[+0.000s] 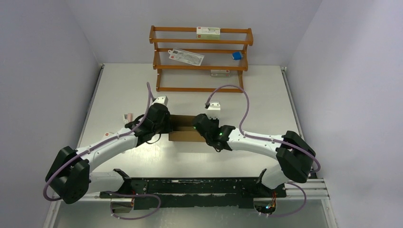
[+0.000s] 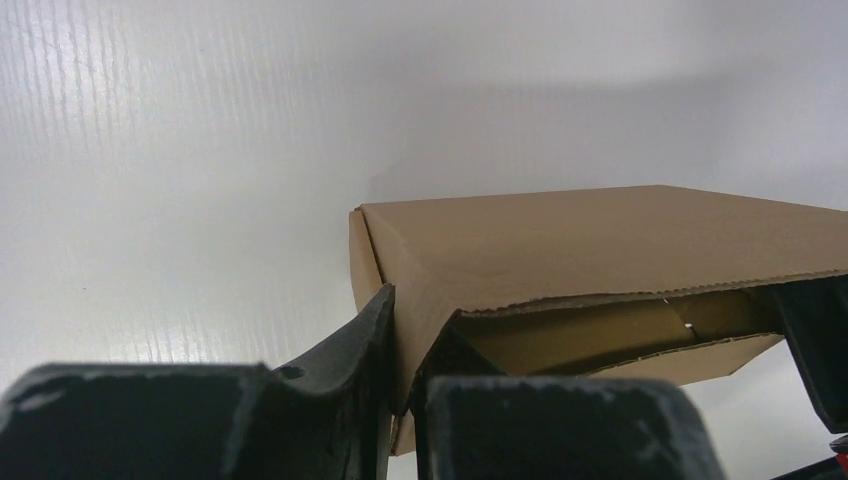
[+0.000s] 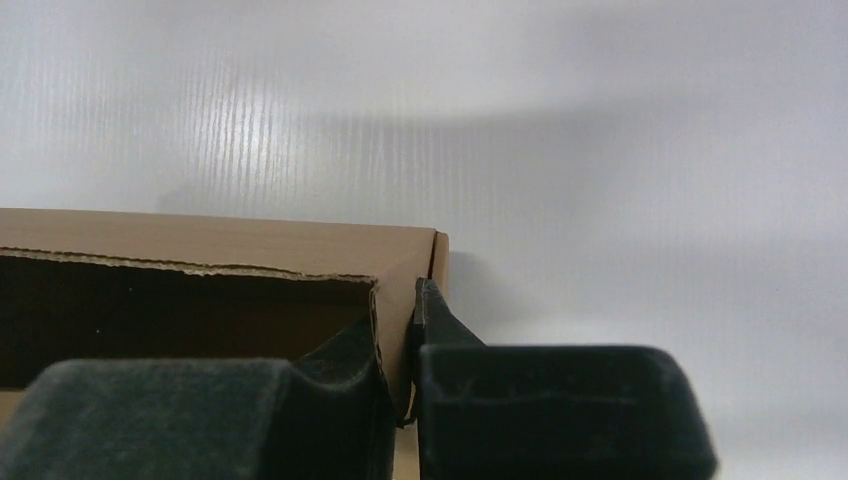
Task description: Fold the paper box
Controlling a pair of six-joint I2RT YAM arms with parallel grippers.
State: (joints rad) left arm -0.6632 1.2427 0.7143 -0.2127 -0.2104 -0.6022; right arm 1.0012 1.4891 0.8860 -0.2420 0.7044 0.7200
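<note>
A brown paper box (image 1: 183, 129) sits on a table (image 1: 123, 90); it is likely light, with thin walls that crease easily. The left gripper (image 2: 412, 345) and right gripper (image 3: 395, 320) each pinch an end wall beside a stiffer corner.

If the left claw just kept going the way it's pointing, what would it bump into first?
The paper box: the left gripper is pinching its side wall, so the cardboard would likely just slide deeper into its grip.
</note>
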